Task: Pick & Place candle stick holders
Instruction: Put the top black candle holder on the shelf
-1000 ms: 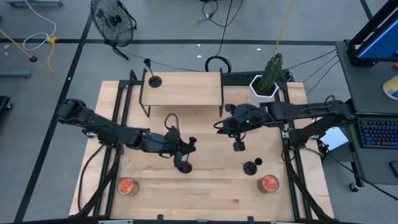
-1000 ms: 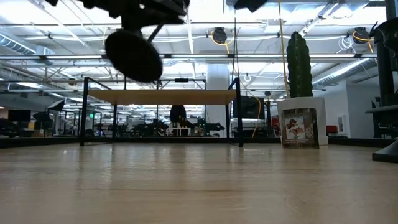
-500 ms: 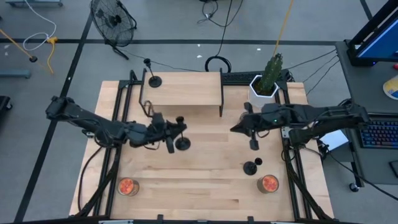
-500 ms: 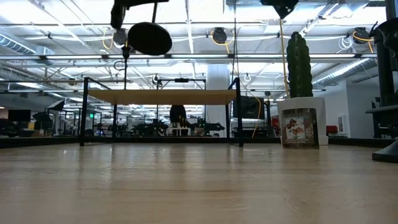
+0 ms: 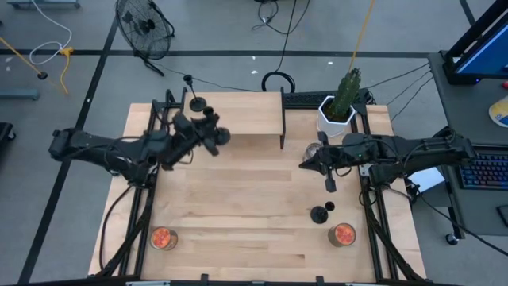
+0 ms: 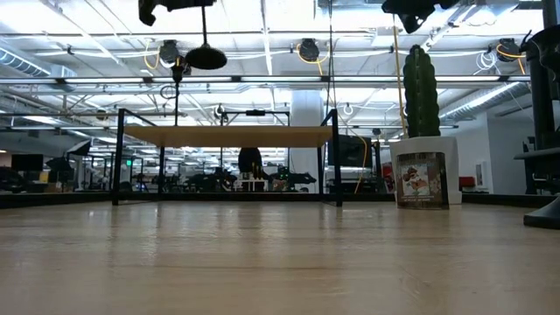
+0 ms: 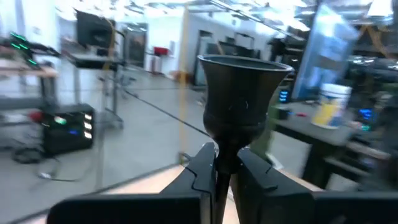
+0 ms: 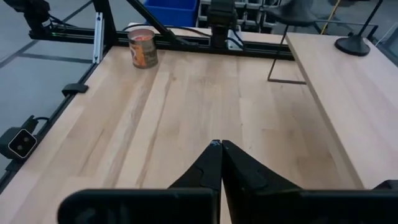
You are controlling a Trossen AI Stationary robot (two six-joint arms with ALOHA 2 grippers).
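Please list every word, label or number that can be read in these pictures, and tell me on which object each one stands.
No text can be read.
White cactus pot: a printed picture label on its front, lettering too small to read.
Two orange cans: labels too blurred to read.

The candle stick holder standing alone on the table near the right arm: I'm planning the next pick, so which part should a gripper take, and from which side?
Grip the candle stick holder by its thin upright stem, just above the disc base, coming in level from the side. The flat base offers little to pinch. The shut, empty right gripper hovers nearby and would probably suit.
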